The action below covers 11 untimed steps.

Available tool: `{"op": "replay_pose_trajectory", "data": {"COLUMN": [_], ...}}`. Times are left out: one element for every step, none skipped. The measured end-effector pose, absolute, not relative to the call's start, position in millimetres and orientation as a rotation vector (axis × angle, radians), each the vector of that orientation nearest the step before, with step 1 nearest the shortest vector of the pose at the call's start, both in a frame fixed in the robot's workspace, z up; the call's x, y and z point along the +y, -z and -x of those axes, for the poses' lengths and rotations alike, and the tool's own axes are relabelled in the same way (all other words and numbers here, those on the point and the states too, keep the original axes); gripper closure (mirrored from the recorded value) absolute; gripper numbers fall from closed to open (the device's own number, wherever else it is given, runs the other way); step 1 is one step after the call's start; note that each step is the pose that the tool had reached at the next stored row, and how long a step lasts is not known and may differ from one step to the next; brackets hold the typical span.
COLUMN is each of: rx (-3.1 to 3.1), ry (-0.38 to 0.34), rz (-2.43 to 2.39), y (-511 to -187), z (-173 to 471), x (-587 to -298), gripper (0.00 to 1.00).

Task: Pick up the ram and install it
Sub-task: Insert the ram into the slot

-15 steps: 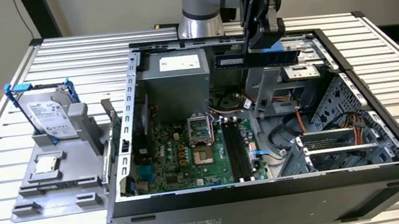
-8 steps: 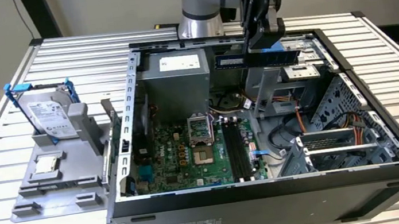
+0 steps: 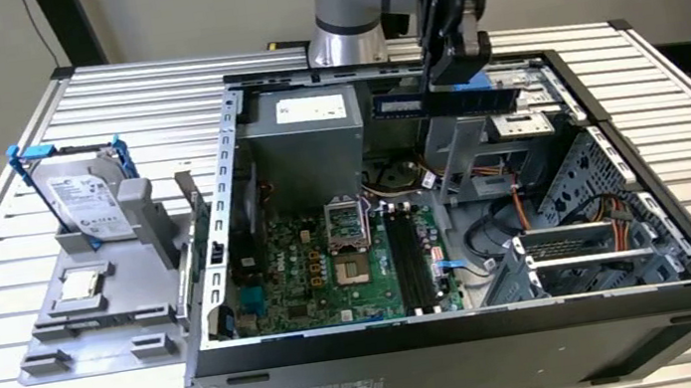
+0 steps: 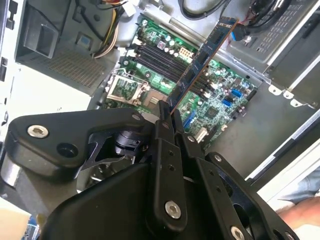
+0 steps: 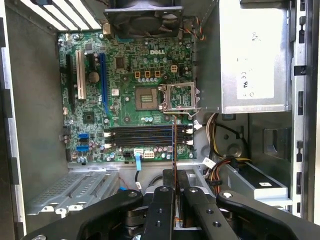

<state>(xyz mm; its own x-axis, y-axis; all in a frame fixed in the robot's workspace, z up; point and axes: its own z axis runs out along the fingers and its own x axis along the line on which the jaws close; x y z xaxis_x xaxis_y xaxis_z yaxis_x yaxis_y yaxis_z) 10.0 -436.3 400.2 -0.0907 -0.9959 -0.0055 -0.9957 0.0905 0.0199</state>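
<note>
The ram (image 3: 441,101) is a long thin stick held level above the open computer case (image 3: 640,301), with my gripper (image 3: 455,67) shut on it from above. In the second wrist view the ram (image 4: 202,57) juts out from between the black fingers (image 4: 161,131) of my gripper (image 4: 169,114), over the green motherboard (image 4: 220,100). Seen edge-on in the first wrist view, the ram (image 5: 174,145) hangs over the black memory slots (image 5: 145,135), held by my gripper (image 5: 175,175). The slots (image 3: 410,256) lie well below the stick.
On a grey tray (image 3: 53,355) at the exterior view's left stand a silver hard drive in a blue-handled frame (image 3: 85,193) and a small square processor chip (image 3: 80,284). Inside the case are the power supply (image 3: 298,135), processor socket (image 5: 177,95), cables (image 3: 515,212) and drive cages (image 3: 581,253).
</note>
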Motion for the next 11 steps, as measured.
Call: {"op": "replay_pose_trajectory", "data": {"rx": [-2.329, -2.345, -2.360, -2.376, -2.390, -2.404, -2.419, -2.434, -2.449, -2.464, -2.479], "ry": [0.029, 0.029, 0.029, 0.029, 0.029, 0.029, 0.029, 0.030, 0.030, 0.030, 0.030], "rz": [-2.095, -2.077, -2.060, -2.041, -2.026, -2.008, -1.991, -1.973, -1.955, -1.936, -1.916], "y": [-400.2, -400.2, -400.2, -400.2, -400.2, -400.2, -400.2, -400.2, -400.2, -400.2, -400.2], "z": [-10.1, -10.1, -10.1, -10.1, -10.1, -10.1, -10.1, -10.1, -10.1, -10.1, -10.1], "x": [-436.3, -436.3, -436.3, -436.3, -436.3, -436.3, -436.3, -436.3, -436.3, -436.3, -436.3], "gripper": [1.00, 1.00, 1.00, 1.00, 1.00, 1.00, 1.00, 1.00, 1.00, 1.00, 1.00]}}
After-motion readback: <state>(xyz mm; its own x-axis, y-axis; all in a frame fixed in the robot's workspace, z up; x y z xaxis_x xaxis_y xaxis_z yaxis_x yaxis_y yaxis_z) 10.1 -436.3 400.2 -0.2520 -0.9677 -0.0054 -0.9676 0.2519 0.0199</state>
